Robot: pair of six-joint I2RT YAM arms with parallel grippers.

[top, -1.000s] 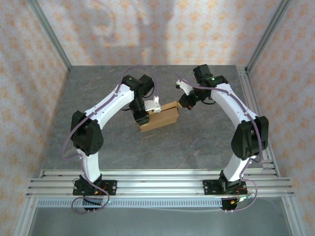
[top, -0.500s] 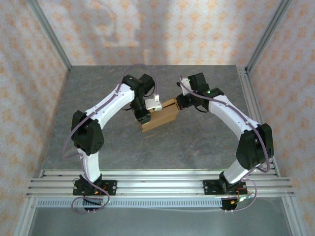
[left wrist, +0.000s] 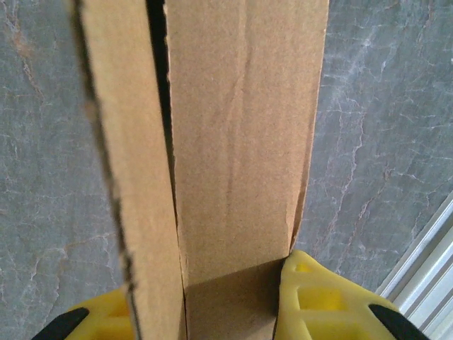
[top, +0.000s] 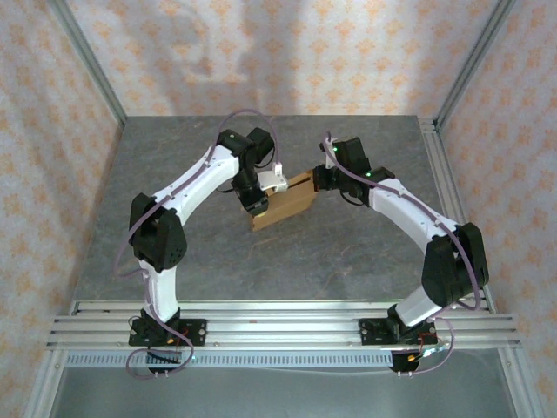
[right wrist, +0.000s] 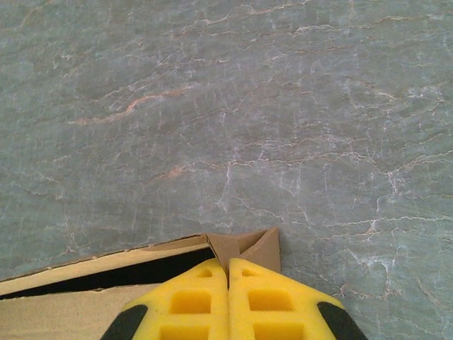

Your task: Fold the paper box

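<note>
paper box (top: 283, 202) at mid of bench (top: 348, 252), half-formed | L claw (left wrist: 212, 297) part open, clamped across its end wall | R claw (right wrist: 228, 273) closed tight at its corner, grip unclear | likely light, stiff-ish, crushes easy; hold walls nr creases

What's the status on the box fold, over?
Left gripper shut on the paper box, one end. Right gripper shut, tips at its opposite corner. Box seam gaping. No obstruction seen.
</note>
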